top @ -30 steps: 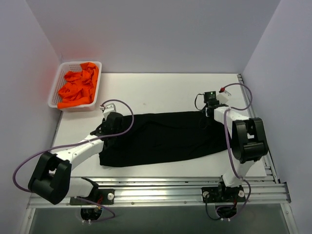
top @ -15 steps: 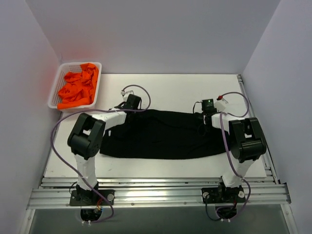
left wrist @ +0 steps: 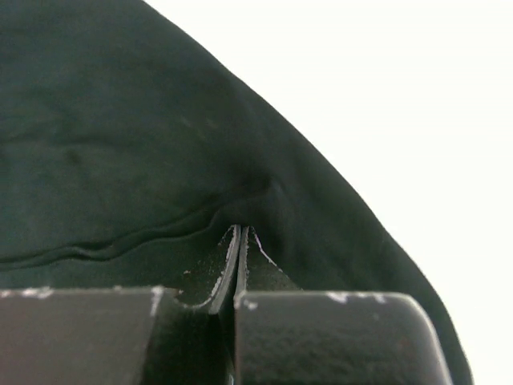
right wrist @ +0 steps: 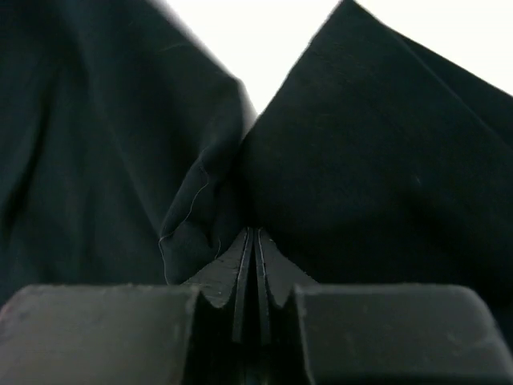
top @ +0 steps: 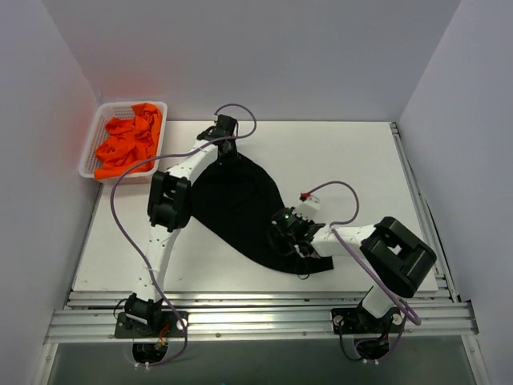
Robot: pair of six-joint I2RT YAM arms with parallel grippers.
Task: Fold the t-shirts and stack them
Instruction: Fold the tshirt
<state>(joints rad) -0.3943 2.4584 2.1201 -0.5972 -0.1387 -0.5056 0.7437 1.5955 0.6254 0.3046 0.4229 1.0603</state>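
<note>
The black t-shirt point(top: 240, 204) lies stretched diagonally on the white table, from the far left-centre to the near centre. My left gripper point(top: 225, 152) is shut on its far edge; in the left wrist view the fingertips point(left wrist: 240, 241) pinch black cloth point(left wrist: 120, 144). My right gripper point(top: 282, 239) is shut on its near end; in the right wrist view the jaws point(right wrist: 255, 241) pinch a bunched fold of black cloth point(right wrist: 377, 160). Orange t-shirts point(top: 128, 142) lie crumpled in the basket at the far left.
The white mesh basket point(top: 92, 152) stands at the table's far left corner. Purple cables loop from both arms above the table. A metal rail point(top: 264, 317) runs along the near edge.
My left gripper has moved far and right to the table's back with the shirt edge. My right gripper has swung left and near with its end. The shirt has turned from a horizontal band into a diagonal one.
</note>
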